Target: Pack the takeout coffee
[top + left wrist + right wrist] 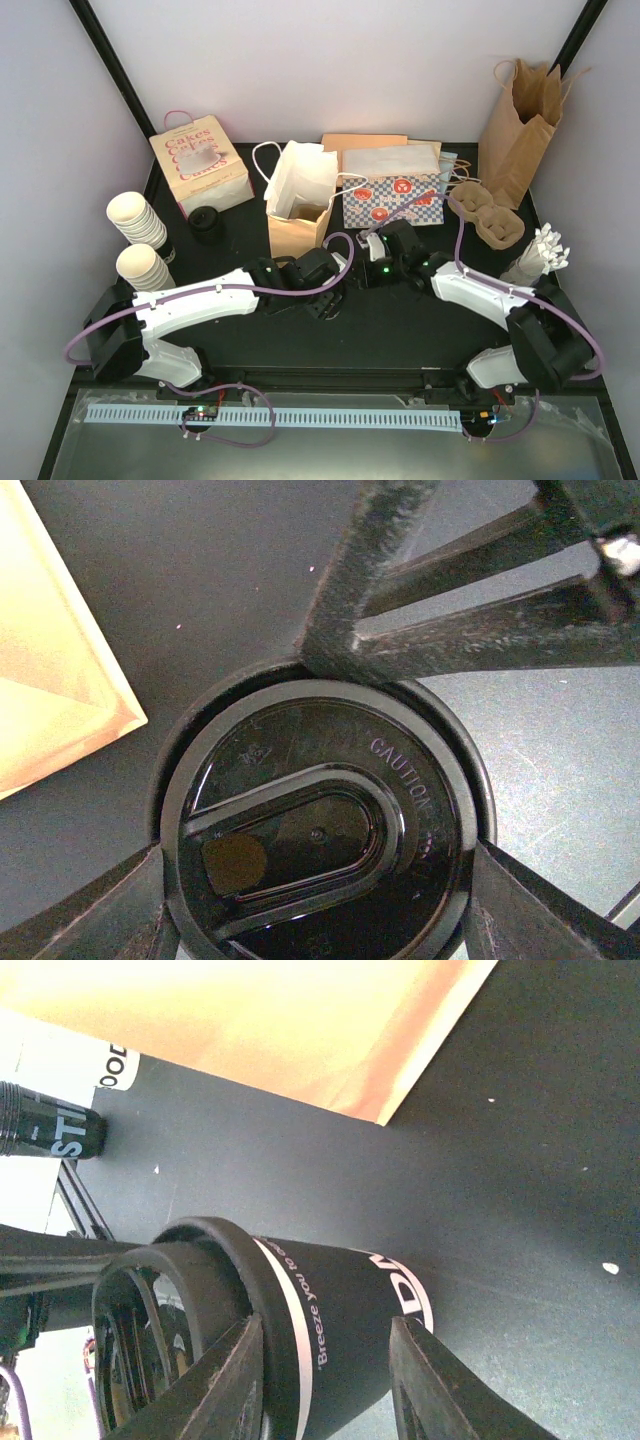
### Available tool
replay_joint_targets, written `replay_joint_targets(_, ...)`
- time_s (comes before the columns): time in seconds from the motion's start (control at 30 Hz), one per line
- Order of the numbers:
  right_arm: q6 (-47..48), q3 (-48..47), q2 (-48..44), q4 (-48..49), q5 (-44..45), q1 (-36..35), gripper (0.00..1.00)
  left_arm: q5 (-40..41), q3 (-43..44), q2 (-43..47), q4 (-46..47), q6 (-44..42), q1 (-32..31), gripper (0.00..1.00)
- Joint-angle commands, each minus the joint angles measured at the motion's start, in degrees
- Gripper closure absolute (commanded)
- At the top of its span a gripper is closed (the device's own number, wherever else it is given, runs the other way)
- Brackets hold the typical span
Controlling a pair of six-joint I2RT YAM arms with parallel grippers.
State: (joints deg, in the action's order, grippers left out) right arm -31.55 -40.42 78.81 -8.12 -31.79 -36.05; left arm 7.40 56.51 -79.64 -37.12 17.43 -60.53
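Kraft bag (298,215) is seen open; nothing has been packed yet. Right gripper (330,1370) is open beside the cup wall. Left gripper (315,880) is spread wide against the lid rim. Takeout coffee (340,1300) is held just in front of the bag. Bagging remains, as judged.

Black table (400,335) carries bags (297,235), cup stacks (137,220) — and a carrier (487,215).

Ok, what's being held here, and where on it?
The coffee cup: the left gripper clasps the rim of its lid, the right gripper is open beside its dark side wall just below.
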Motion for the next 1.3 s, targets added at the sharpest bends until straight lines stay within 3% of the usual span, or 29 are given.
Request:
replay_joint_targets(0.0, 0.81, -2.04, 3.70, 0.33, -2.52, -0.58, 0.62, -7.98, -2.36, -4.34, -3.44, -0.82, -1.56, 0.28)
replay_joint_targets(0.53, -2.01, -1.08, 10.81, 8.10, -10.55, -0.60, 0.62, -7.91, -2.34, -4.82, -2.87, -0.95, -1.69, 0.29)
replay_joint_targets(0.77, -1.93, 4.25, 13.87, 11.69, -9.28, -0.69, 0.62, -7.84, -2.36, -5.13, -2.76, -0.82, -1.67, 0.29)
replay_joint_targets(1.27, -4.08, 12.05, 18.59, 17.00, -5.36, -2.52, 0.72, -8.00, -3.34, -5.83, -1.46, 0.07, -1.68, 0.29)
